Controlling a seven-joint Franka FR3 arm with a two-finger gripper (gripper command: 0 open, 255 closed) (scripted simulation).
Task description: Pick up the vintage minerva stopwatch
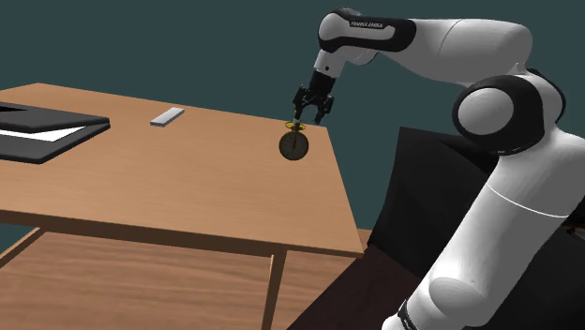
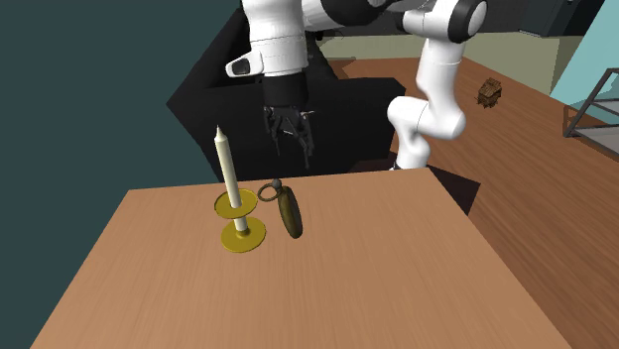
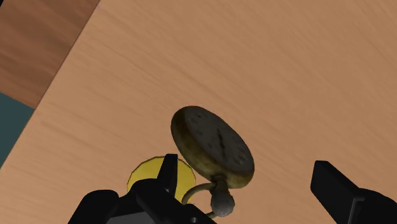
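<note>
Read the shoulder view from left to right.

- Well apart from the pincer (image 1: pixel 305 117), at the far end of the wooden table (image 1: pixel 141 192): a flat black-and-white object (image 1: pixel 47 129).
- Nearer the pincer, yet well clear of it: a small grey bar (image 1: pixel 167 116).
- Directly beneath the pincer, near the table's edge: the stopwatch (image 1: pixel 294 145), dark, round, standing on its rim and not lying flat.
- Pincer released: fingers (image 3: pixel 167 181) spread wide, touching nothing, grasping nothing.

Probable faults from here:

- Toppling or rolling of the stopwatch. Cause: off-centre placement between the fingers, much closer to one than to the other, hence contact on one side first.
- Loss over the nearby table edge after such a roll.
- Collision with the candle (image 2: pixel 228 169) or its yellow holder (image 2: pixel 241 235), both just beside the stopwatch and close to the nearer finger.
- Snagging on the ring (image 2: pixel 270 188) at the stopwatch's top.

Compare the views:

- Use the second exterior view for the upright white candle and the stopwatch's thin edge-on profile, hidden in the shoulder view apart from a yellow sliver.
- Use the wrist view for the dial (image 3: pixel 216 143) and the uneven gaps beside each finger.
</note>
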